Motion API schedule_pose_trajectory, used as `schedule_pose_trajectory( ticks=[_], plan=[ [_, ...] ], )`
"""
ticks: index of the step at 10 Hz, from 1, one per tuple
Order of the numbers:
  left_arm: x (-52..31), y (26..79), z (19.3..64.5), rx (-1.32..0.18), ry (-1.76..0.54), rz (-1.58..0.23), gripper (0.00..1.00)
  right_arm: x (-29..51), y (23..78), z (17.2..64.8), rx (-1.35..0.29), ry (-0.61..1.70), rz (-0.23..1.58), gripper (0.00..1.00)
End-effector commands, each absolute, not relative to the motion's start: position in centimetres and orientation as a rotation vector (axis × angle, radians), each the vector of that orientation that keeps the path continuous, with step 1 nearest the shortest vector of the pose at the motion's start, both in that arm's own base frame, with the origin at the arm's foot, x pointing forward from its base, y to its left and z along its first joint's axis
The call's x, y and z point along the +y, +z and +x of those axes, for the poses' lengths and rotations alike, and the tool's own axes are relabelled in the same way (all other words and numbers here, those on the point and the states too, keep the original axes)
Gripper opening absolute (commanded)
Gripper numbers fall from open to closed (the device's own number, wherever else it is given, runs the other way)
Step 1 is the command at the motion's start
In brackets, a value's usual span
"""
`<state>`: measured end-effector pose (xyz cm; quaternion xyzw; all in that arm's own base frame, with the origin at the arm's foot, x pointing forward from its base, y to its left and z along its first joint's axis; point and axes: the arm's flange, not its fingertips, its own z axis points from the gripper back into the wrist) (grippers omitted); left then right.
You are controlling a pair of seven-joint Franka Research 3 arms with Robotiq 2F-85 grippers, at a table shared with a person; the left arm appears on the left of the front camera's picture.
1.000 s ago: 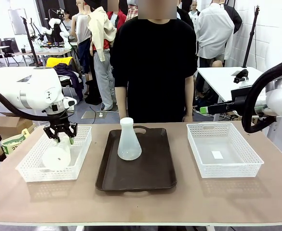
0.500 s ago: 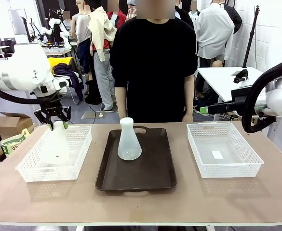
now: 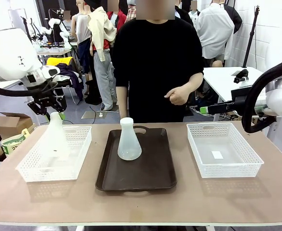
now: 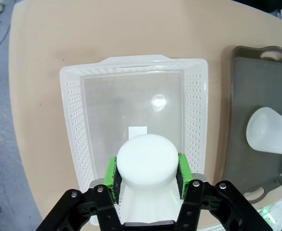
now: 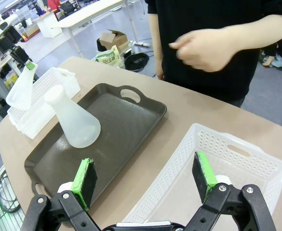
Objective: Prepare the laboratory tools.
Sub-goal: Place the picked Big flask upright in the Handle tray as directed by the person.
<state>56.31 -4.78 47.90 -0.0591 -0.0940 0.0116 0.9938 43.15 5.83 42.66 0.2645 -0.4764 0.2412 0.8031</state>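
Now your left gripper (image 3: 48, 111) is pinching the flask (image 3: 54, 137) by its neck between the fingers; carry it upright toward the tray (image 3: 150, 173), right gripper (image 5: 145, 180) gaping wide.

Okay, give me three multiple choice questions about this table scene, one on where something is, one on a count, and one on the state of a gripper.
1. Where does the free-standing flask stand?
A. in the right basket
B. on the dark tray
C. on the bare table

2. How many white mesh baskets are on the table?
A. one
B. two
C. three

3. What is the left gripper doing?
A. hanging open
B. gripping the tray's handle
C. clamped on the neck of a second flask above the left basket

Answers:
1 B, its base sits on the tray between the baskets.
2 B, the left basket and the right basket flank the tray.
3 C, the left wrist view shows green pads pressed on both sides of the flask's neck.
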Motion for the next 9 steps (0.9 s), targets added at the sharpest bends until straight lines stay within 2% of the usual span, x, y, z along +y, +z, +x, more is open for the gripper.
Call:
schedule_pose_trajectory(
  ticks=[1, 9],
  plan=[
    [-3.81, 49.37, 54.56, -0.215, -0.034, -0.166, 0.0, 5.87, 42.73, 43.04, -1.011, 0.508, 0.568, 1.0],
    [-4.19, 49.71, 54.24, -0.219, -0.027, -0.151, 0.0, 5.87, 42.73, 43.04, -1.011, 0.508, 0.568, 1.0]
  ],
)
